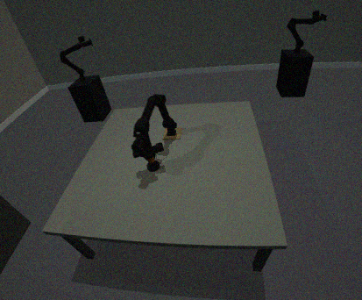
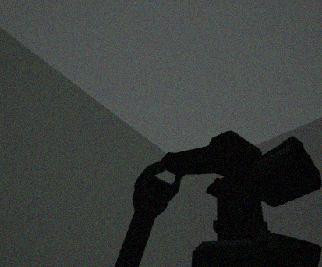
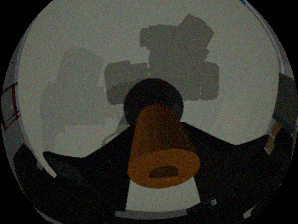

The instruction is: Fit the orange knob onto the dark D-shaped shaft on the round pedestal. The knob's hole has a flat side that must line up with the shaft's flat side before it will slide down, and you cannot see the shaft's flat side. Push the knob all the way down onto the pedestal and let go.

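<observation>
The orange knob [image 1: 152,160] [image 3: 162,135] is held between the two dark fingers of my gripper [image 3: 159,126], which is shut on it. In the wrist view a D-shaped hole [image 3: 164,173] shows in the knob's near end, its flat side toward the bottom of the picture. The dark round pedestal [image 1: 153,167] [image 3: 150,91] is directly beyond the knob's far end, which overlaps it in both views. The shaft is hidden, and I cannot tell whether the knob is seated or how its flat side lies to the shaft's. The exterior view shows neither knob nor pedestal.
The arm's base stands on a yellowish plate [image 1: 178,136] toward the back of the pale table [image 1: 226,197]. Shadows of the arm fall around the pedestal. Two other arms stand on dark blocks [image 1: 90,98] [image 1: 294,72] beyond the table. The exterior view shows dark arm parts [image 2: 240,168].
</observation>
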Controlling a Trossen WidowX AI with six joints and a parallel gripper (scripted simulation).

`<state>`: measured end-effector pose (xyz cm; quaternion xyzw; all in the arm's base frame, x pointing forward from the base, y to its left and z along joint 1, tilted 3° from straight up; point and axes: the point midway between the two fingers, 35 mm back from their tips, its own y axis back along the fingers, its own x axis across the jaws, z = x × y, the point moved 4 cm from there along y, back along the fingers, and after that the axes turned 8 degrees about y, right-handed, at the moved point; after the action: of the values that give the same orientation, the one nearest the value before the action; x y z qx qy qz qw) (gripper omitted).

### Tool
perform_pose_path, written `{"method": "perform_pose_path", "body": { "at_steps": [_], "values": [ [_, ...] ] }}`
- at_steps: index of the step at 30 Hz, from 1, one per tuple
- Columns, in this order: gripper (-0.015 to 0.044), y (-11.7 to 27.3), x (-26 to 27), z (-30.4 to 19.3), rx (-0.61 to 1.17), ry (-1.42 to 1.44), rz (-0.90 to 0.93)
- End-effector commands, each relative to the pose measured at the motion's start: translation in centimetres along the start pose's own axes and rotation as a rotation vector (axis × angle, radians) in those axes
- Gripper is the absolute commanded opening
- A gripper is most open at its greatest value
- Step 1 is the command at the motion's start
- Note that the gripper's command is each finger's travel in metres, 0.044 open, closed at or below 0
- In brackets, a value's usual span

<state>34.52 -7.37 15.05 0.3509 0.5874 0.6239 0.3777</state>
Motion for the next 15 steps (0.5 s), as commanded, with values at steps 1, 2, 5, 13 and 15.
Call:
{"method": "perform_pose_path", "body": {
  "at_steps": [1, 2, 5, 13, 15],
  "values": [
    [0.0, 0.09, 0.02, 0.04, -0.003, 0.005, 0.001],
    [0.0, 0.24, 0.05, 0.0, -0.003, 0.005, 0.001],
    [0.0, 0.43, 0.13, -0.09, -0.003, 0.005, 0.001],
    [0.0, 0.36, 0.3, -0.38, -0.003, 0.204, 0.001],
    [0.0, 0.28, 0.29, -0.38, -0.003, 0.214, 0.001]
  ]
}}
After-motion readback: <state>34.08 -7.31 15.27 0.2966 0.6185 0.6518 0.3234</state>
